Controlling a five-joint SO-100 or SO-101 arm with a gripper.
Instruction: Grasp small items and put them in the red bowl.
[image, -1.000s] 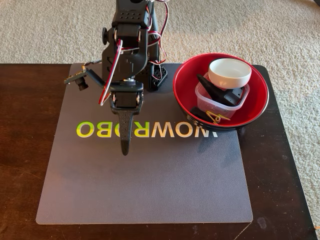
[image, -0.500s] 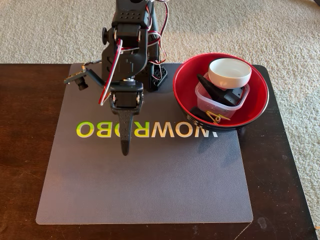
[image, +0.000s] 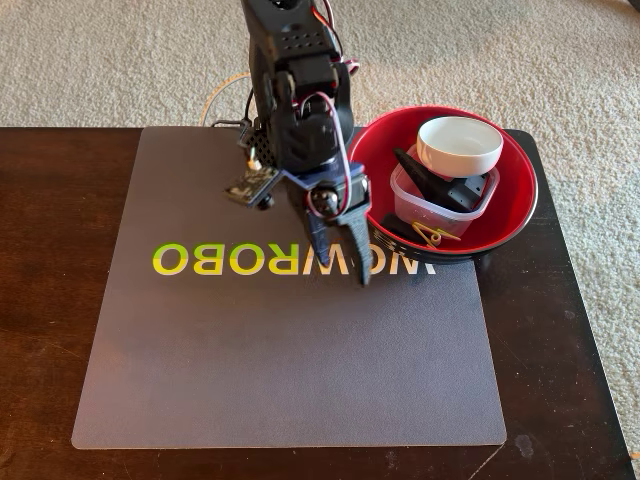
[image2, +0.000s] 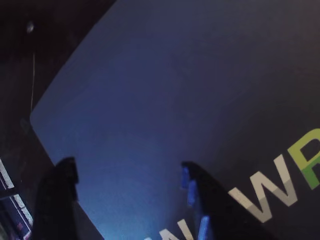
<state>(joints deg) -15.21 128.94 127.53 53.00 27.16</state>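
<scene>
In the fixed view the red bowl (image: 515, 205) stands on the right part of the dark table (image: 50, 260), overlapping the right edge of the grey mat (image: 290, 370). All the small items lie inside it. The small white bowl (image: 460, 145) sits upright, mouth up, at the far side of the bowl, and partly hides the clear square tub (image: 435, 205) below it. A black toothed wedge (image: 425, 180) lies across the tub, its long axis running from upper left to lower right, the pointed end to the upper left. A flat black piece (image: 400, 238) lies low at the near rim and is hard to make out against the bowl's dark edge. The yellow clip (image: 433, 236) lies beside it, its long axis slanting from upper left to lower right. The arm (image: 295, 90) comes in from the top of the picture, reaches forward and down over the mat, and leans toward the right, so that the gripper (image: 352, 262) hangs over the lettering just left of the bowl; its tip is blurred, and from here I cannot tell how the jaws stand. In the wrist view the two fingers (image2: 62, 200) rise from the bottom edge, cut off below, with a wide gap of bare mat between them and nothing held. Part of the lettering (image2: 280, 185) shows at the lower right, and the dark table lies at the upper left.
</scene>
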